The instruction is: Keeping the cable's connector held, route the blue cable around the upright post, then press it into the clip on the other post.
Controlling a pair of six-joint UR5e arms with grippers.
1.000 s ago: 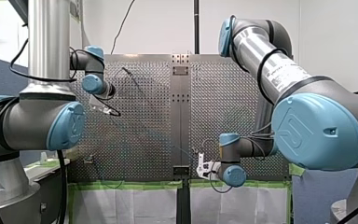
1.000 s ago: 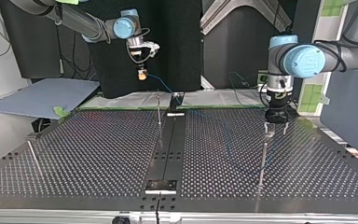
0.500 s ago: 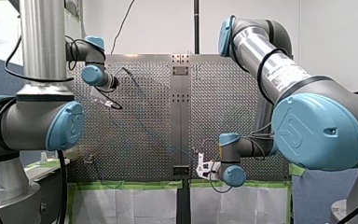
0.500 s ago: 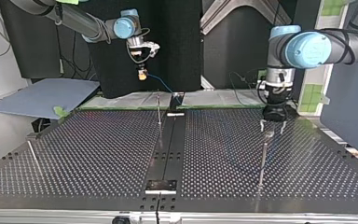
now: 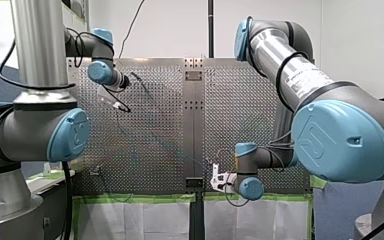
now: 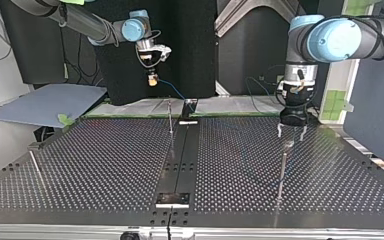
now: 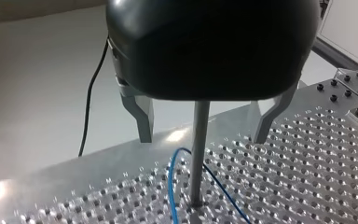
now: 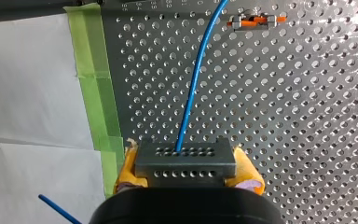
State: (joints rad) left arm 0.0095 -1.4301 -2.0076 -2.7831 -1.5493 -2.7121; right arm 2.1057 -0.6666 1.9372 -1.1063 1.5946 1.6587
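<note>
My right gripper (image 8: 189,173) has its yellow pads shut on the grey connector (image 8: 186,157), held above the table's far edge in the top view (image 6: 152,80). The blue cable (image 8: 193,88) runs from the connector over the table. My left gripper (image 7: 201,137) is black with metal fingers (image 7: 140,116) and is open. It hangs just above the upright post (image 7: 197,158), apart from it. The blue cable (image 7: 171,186) loops around that post's base. In the top view my left gripper (image 6: 291,134) hovers over the post (image 6: 282,167) at the right.
An orange clip (image 8: 256,20) sits ahead of my right gripper beside the cable. A second thin post (image 6: 170,119) stands by the centre rail (image 6: 180,165). A third post stands at the top view's left. Green tape (image 8: 93,84) lines the table edge.
My left gripper has lifted off the post, rising and drifting slightly toward the table's far edge in the top view, still open. My right gripper has stayed still with the connector.
</note>
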